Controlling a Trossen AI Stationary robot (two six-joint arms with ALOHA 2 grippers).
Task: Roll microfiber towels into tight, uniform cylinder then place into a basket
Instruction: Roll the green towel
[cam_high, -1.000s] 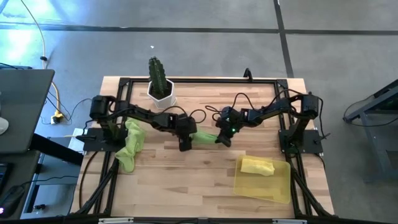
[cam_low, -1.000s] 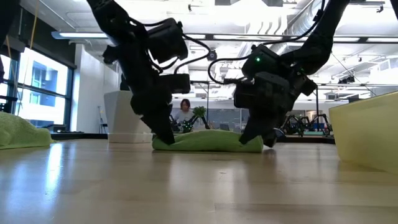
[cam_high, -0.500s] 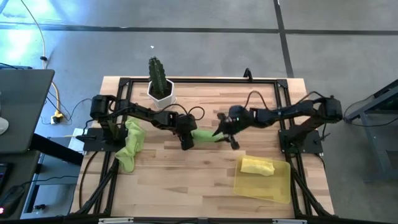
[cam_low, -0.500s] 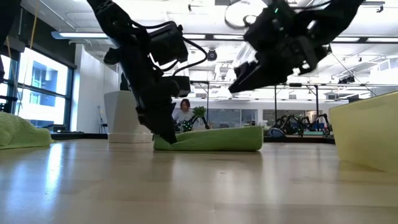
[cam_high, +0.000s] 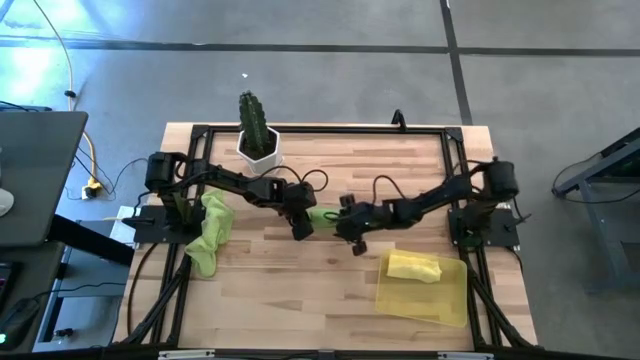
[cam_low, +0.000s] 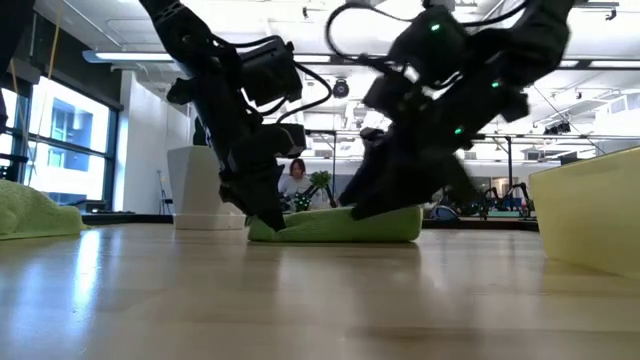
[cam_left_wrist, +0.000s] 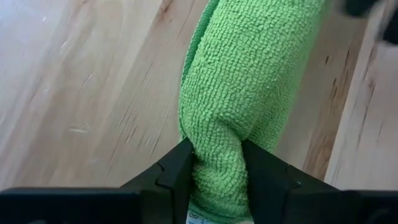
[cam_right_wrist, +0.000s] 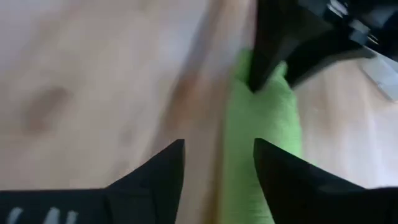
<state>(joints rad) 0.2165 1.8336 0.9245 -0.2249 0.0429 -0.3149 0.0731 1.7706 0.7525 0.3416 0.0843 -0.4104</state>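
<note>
Left gripper (cam_left_wrist: 214, 163) is pinching one end of the rolled lime green towel (cam_high: 322, 216) lying mid-table. Right gripper (cam_right_wrist: 219, 163) is hovering over the roll's other end, fingers spread apart and gripping nothing. Another green towel (cam_high: 210, 232) is sitting crumpled near the table's left edge, and the yellow towel (cam_high: 413, 267) is lying in the basket (cam_high: 447, 302) at the front right corner.

A cactus (cam_high: 251, 116) stands in a white hexagonal pot (cam_high: 258, 152) at the wooden table's (cam_high: 300, 275) far edge. A laptop (cam_high: 35, 180) sits off the table's left side. A person (cam_low: 296, 180) sits far back in the room.
</note>
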